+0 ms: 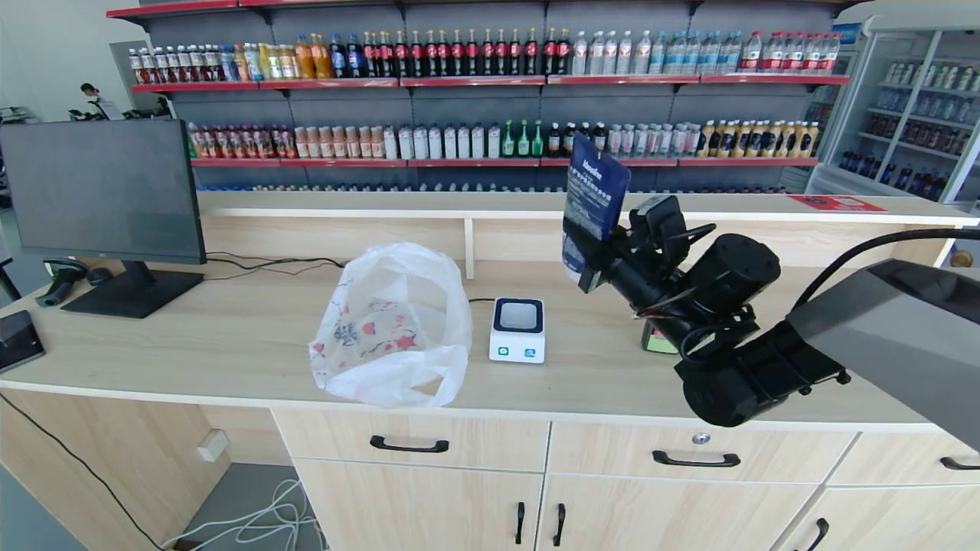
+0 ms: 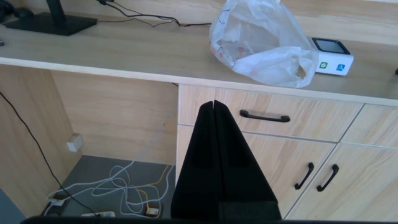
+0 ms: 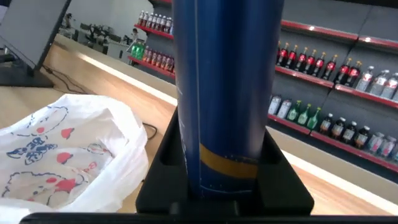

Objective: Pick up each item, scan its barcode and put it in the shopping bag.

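- Raised above the wooden counter point(image 1: 230, 337), the right gripper point(image 1: 588, 269), closed tight on the lower end of a blue packet point(image 1: 596, 200), one finger on each side.
- Blue packet upright, tall and flat, with pale print on its face; up in the air above and to the right of the scanner, clear of the counter and well apart from the bag.
- From the right wrist, the right gripper point(image 3: 227, 171) snug around the blue packet point(image 3: 227, 81), with a gold band near the held end.
- Low in front of the cupboard fronts, below the counter edge, the left gripper point(image 2: 213, 111), fingers pressed together with nothing between them.
- White plastic shopping bag point(image 1: 390, 325) slumped on the counter near its front edge, with a red and blue pattern showing through.
- Small white scanner point(image 1: 518, 329) with a dark window on top, on the counter just right of the shopping bag; touching or not, impossible to tell.
- Small green item point(image 1: 657, 342) on the counter, mostly hidden behind the right arm.
- Dark monitor point(image 1: 103, 191) at the left end of the counter, with a handheld scanner point(image 1: 60, 279) beside its stand.
- Behind the counter, red-edged shelves point(image 1: 475, 80) packed with bottles, and a glass-door fridge point(image 1: 911, 107) at far right.
- Loose cables point(image 2: 124, 186) on the floor under the counter.
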Motion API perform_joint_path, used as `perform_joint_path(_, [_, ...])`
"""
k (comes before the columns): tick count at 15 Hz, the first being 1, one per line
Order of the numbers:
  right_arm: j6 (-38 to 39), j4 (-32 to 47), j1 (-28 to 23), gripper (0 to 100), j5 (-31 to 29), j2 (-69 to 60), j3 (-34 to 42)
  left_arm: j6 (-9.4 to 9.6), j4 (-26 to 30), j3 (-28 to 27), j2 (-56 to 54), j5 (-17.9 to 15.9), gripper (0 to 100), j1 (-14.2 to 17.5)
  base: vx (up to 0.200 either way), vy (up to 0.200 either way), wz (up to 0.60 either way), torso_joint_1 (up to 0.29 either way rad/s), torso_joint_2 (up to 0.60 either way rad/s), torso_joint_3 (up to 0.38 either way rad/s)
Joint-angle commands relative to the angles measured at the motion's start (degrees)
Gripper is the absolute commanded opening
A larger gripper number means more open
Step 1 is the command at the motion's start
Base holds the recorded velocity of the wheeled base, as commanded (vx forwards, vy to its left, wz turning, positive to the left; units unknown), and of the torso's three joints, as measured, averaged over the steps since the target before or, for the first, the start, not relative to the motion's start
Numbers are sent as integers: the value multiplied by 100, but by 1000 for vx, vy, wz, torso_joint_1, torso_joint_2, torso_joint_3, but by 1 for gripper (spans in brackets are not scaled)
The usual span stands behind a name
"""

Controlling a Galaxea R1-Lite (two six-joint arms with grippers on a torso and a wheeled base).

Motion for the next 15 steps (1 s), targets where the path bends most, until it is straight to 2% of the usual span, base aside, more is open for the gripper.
perform_joint_path(1, [100, -176, -178, 0, -95, -1519, 2296, -3, 0, 0, 0, 0, 0, 1, 0, 0, 0, 0, 0, 0])
perform_joint_path(2, [91, -176, -231, 0, -95, -1809, 2666, -3, 0, 0, 0, 0, 0, 1, 0, 0, 0, 0, 0, 0])
perform_joint_path(5, [91, -176, -231, 0, -104, -2284, 2868, -3, 0, 0, 0, 0, 0, 1, 0, 0, 0, 0, 0, 0])
perform_joint_path(7, [73, -176, -318, 0, -104, -2600, 3228, 93, 0, 0, 0, -9, 0, -8, 0, 0, 0, 0, 0, 0])
perform_joint_path(9, [65, -176, -336, 0, -104, -2978, 3641, 23, 0, 0, 0, 0, 0, -8, 0, 0, 0, 0, 0, 0])
perform_joint_path(12, [91, -176, -670, 0, -130, -3462, 4239, 40, 0, 0, 0, 0, 0, -8, 0, 0, 0, 0, 0, 0])
perform_joint_path(14, [170, -176, -1004, 0, -139, -3585, 4353, 32, 0, 0, 0, 0, 0, -8, 0, 0, 0, 0, 0, 0])
perform_joint_path(15, [275, -176, -1057, 0, -315, -3690, 4511, 32, 0, 0, 0, 0, 0, -8, 0, 0, 0, 0, 0, 0])
